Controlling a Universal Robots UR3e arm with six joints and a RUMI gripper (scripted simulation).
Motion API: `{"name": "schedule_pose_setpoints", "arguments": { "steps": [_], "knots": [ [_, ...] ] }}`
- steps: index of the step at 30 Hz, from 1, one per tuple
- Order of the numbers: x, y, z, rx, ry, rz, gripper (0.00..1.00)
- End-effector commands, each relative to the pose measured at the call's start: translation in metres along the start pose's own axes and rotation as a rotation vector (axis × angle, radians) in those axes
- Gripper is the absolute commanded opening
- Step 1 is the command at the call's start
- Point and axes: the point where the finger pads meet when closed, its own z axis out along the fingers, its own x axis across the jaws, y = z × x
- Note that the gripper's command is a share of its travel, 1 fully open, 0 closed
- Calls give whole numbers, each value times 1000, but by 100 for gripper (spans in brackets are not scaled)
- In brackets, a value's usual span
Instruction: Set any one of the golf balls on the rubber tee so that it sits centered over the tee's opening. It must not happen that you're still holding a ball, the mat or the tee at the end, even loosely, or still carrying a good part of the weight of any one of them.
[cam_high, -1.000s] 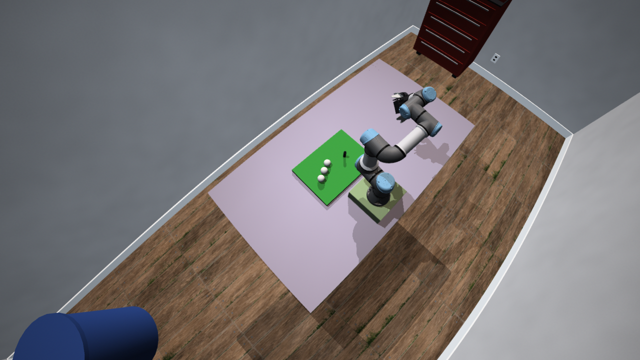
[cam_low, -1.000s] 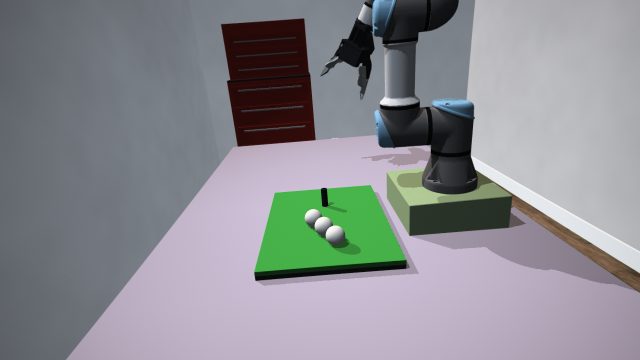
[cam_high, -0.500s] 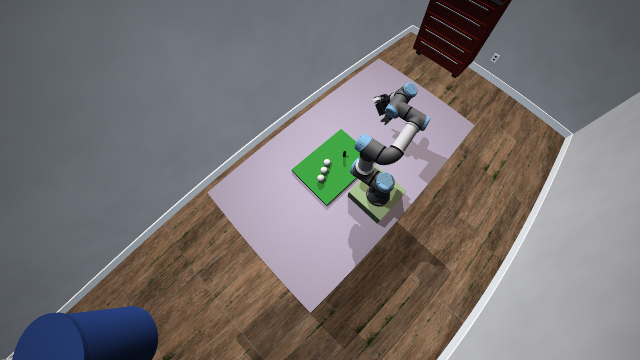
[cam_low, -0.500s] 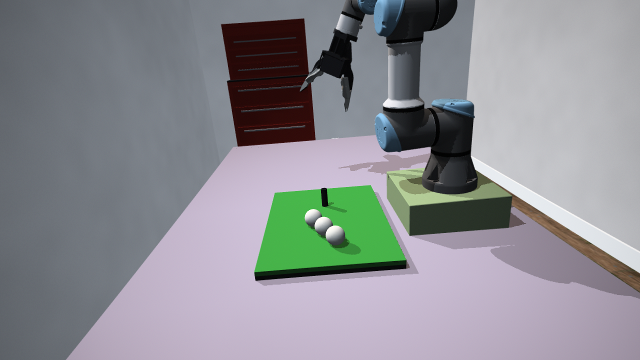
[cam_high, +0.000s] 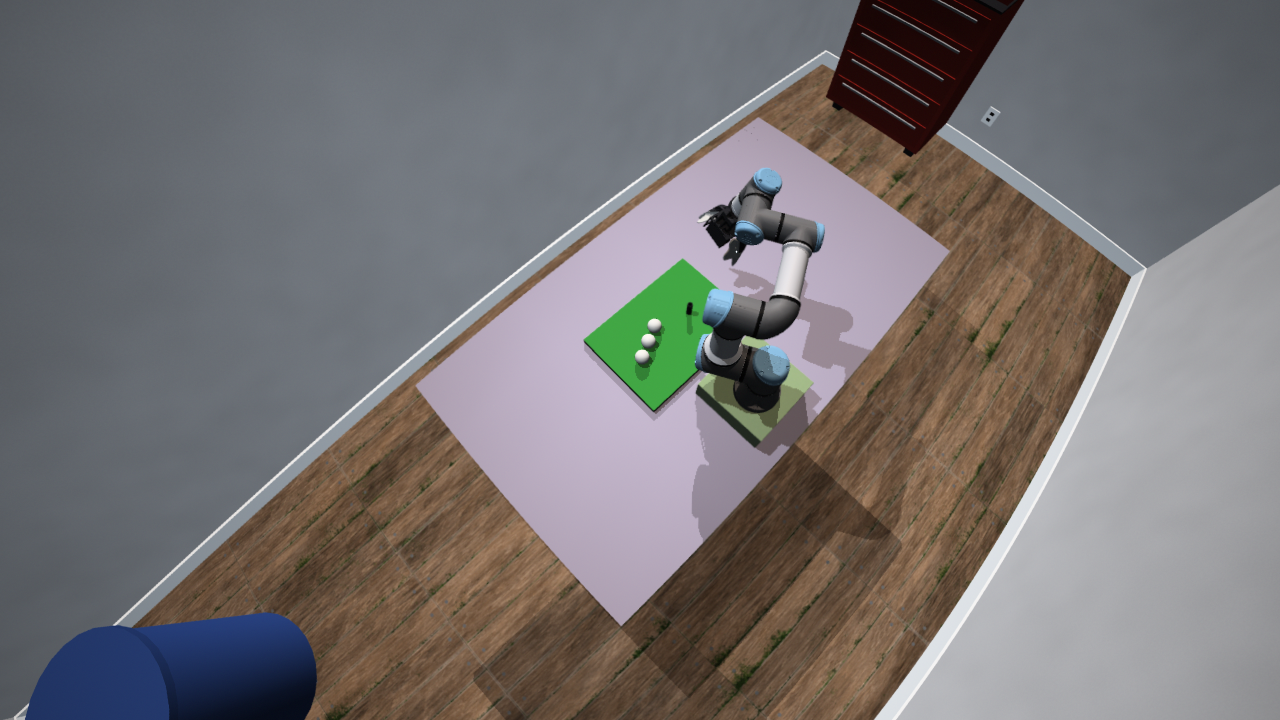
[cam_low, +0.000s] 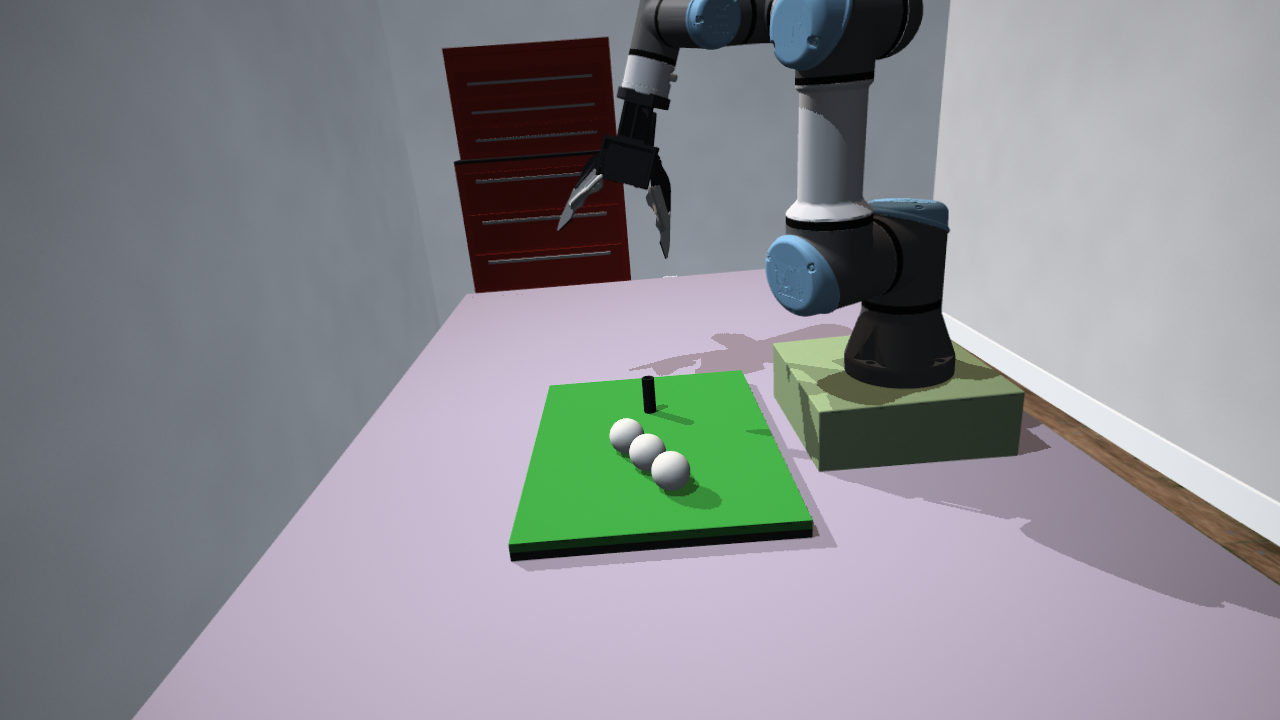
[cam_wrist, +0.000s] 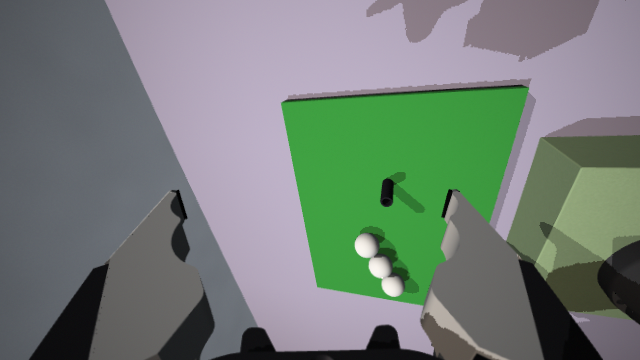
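Observation:
Three white golf balls (cam_low: 647, 452) lie in a short touching row on a green mat (cam_low: 653, 462); they also show in the wrist view (cam_wrist: 380, 265) and in the overhead view (cam_high: 648, 341). A short black rubber tee (cam_low: 648, 394) stands upright on the mat just beyond the row, with nothing on it; it also shows in the wrist view (cam_wrist: 387, 192) and in the overhead view (cam_high: 689, 308). My gripper (cam_low: 617, 217) is open and empty, high above the table beyond the mat's far edge, fingers pointing down. In the wrist view its fingers frame the mat.
My arm's base stands on an olive block (cam_low: 895, 407) right beside the mat. A dark red drawer cabinet (cam_low: 537, 165) stands behind the lilac table. A grey wall runs along the table's left side. A blue cylinder (cam_high: 174, 667) lies on the floor far off.

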Motion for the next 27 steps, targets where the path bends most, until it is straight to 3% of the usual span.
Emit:
{"name": "schedule_pose_setpoints", "arguments": {
  "steps": [1, 5, 7, 20, 27],
  "knots": [
    [-4, 47, 21, -20, 56, -78, 100],
    [0, 84, 35, -34, 100, -146, 100],
    [0, 84, 35, -34, 100, -146, 100],
    [32, 186, 68, -47, 221, -356, 100],
    [48, 215, 75, -42, 253, -424, 100]
  ]
}}
